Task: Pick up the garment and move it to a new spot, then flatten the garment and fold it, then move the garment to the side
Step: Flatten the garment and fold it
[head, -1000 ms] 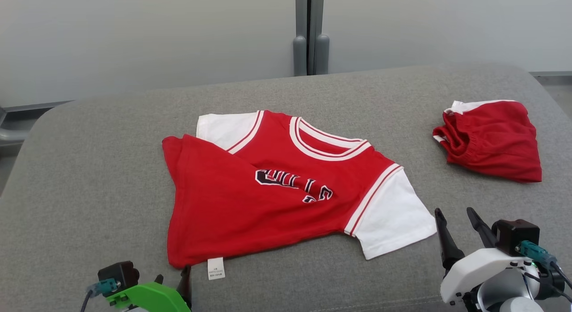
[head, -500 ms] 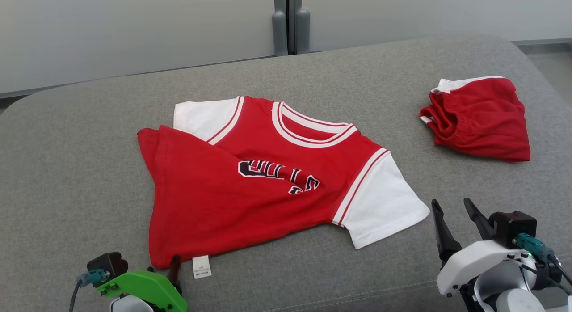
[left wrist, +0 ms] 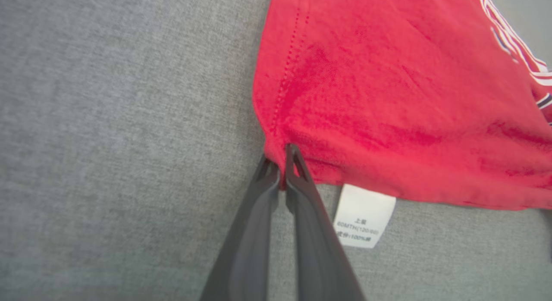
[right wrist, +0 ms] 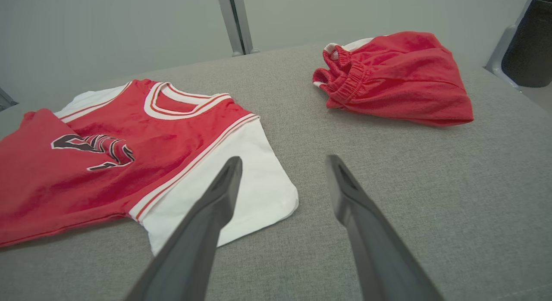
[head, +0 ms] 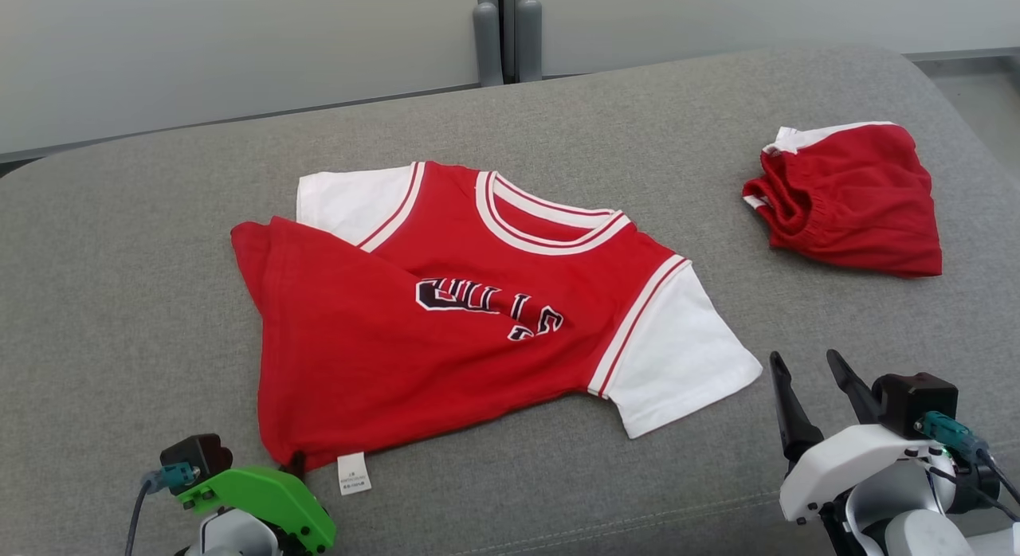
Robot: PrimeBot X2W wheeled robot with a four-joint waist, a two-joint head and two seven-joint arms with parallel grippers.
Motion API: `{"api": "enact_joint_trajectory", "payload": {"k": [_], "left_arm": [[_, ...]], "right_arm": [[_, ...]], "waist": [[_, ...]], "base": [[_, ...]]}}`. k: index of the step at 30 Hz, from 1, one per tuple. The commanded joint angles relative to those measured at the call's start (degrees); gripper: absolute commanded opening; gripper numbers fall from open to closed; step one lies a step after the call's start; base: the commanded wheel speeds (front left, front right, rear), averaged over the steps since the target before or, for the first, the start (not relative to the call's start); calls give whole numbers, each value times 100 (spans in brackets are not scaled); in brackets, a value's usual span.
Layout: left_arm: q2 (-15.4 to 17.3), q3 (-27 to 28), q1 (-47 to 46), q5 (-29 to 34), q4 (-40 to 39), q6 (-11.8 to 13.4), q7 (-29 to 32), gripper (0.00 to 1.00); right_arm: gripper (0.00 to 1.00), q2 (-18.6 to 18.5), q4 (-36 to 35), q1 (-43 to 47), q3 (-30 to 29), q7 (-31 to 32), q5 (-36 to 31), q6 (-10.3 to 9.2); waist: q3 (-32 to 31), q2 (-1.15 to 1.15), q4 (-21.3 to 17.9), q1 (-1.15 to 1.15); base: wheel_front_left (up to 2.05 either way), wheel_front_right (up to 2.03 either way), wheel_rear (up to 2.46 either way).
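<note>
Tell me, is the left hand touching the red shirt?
Touching. The left wrist view shows the left hand pinched shut on the bottom corner of the shirt, next to its white label.

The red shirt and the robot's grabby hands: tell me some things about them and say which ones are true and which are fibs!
1. The left gripper pinches the bottom corner of the red shirt. True.
2. The right gripper squeezes the shirt too. False: it is wide open and holds nothing.
3. The red shorts lie on top of the shirt. False: they lie apart from it on the grey cushion, toward the robot's right.
4. A white label pokes out below the shirt's hem, beside the left gripper. True.
5. The shirt lies perfectly flat. False: one side is folded over, hiding part of its lettering.
</note>
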Motion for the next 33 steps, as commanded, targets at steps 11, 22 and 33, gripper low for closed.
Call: {"api": "enact_joint_trajectory", "payload": {"k": [11, 22, 33], "left_arm": [[118, -54, -23, 190, -383, -23, -258, 0], [202, -208, 67, 357, -1107, 179, -179, 0], [302, -204, 133, 381, -1442, 341, -132, 0]], "right_arm": [[100, -11, 846, -413, -348, -138, 424, -6], [100, -12, 2533, -1239, -375, -257, 438, -6], [92, -13, 3714, -1866, -212, -571, 414, -6]], "waist": [[130, 0, 158, 0], [335, 0, 430, 0], [440, 0, 503, 0]], "base": [[0, 0, 0], [0, 0, 0], [0, 0, 0]]}}
